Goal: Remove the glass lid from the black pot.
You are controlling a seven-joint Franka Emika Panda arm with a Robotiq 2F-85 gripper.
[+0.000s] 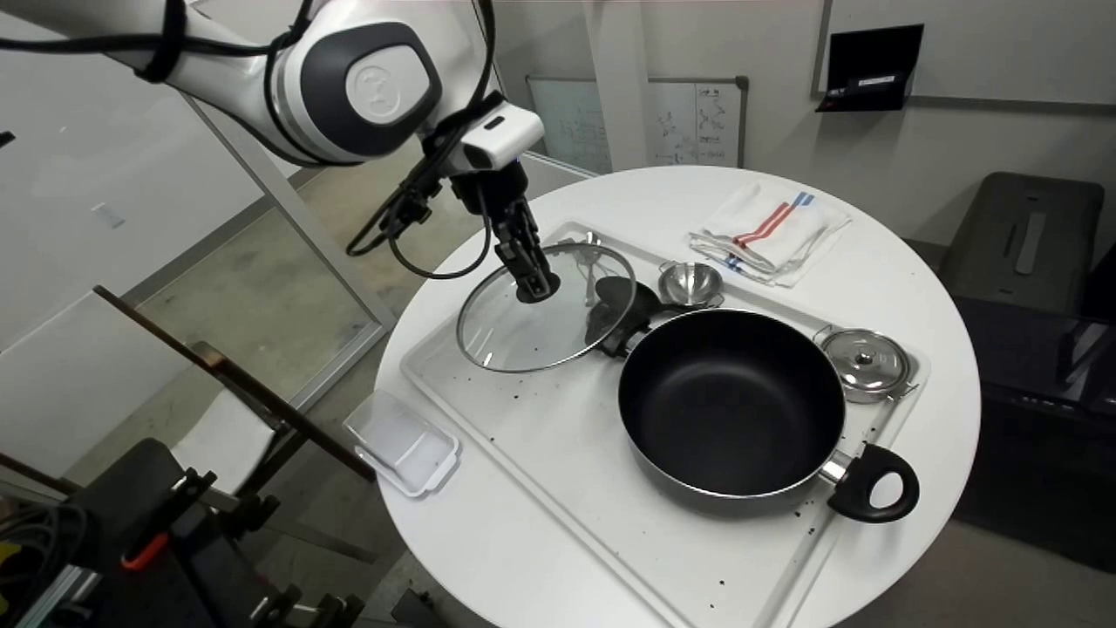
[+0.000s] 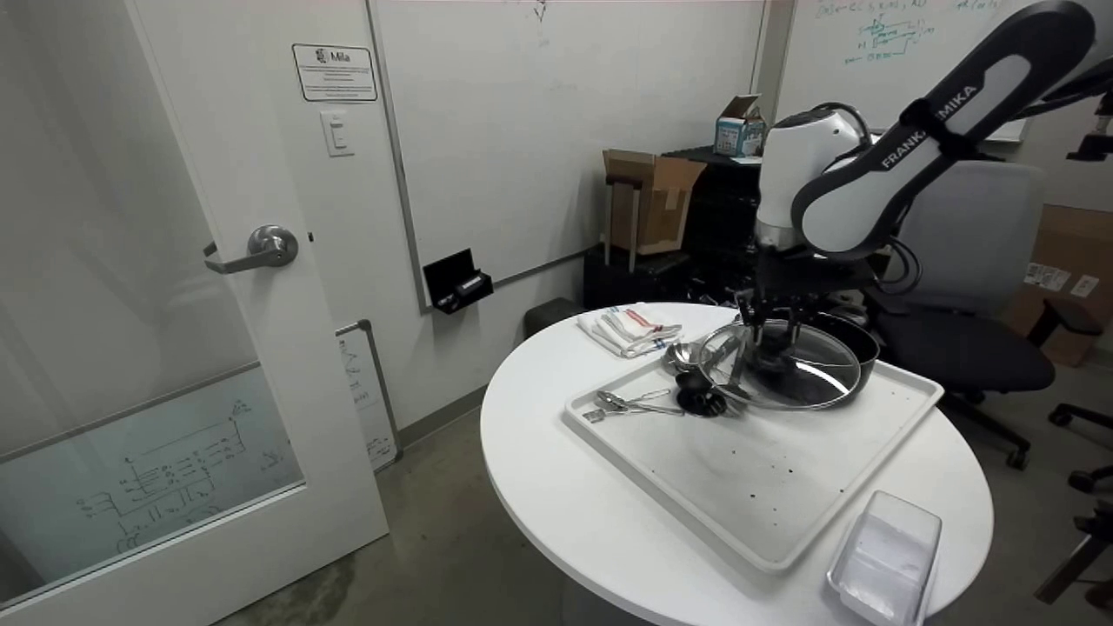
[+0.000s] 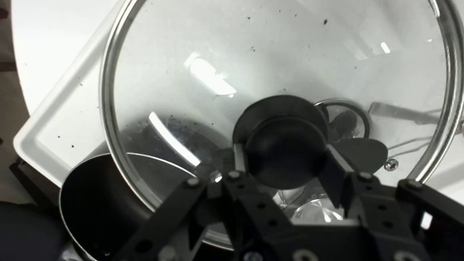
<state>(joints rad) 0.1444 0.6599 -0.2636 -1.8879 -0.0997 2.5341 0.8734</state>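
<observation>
While my black two-fingered gripper (image 3: 289,157) pinched the small round black knob (image 3: 283,143), the clear glass lid (image 1: 562,333) with its thin metal rim hung beneath, off the wide shallow black pot (image 1: 731,401) and just beside it. Partly seen through the glass, a black, plastic-looking utensil (image 1: 647,303) lay on the white tray (image 1: 628,488); I judged it in the way of lowering. Beyond sat a folded white cloth (image 1: 767,231) striped red and blue.

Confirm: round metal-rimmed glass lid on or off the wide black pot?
Off. The black gripper holds the glass lid by its dark knob; an exterior view shows the black pot uncovered, its bare inside showing.
</observation>
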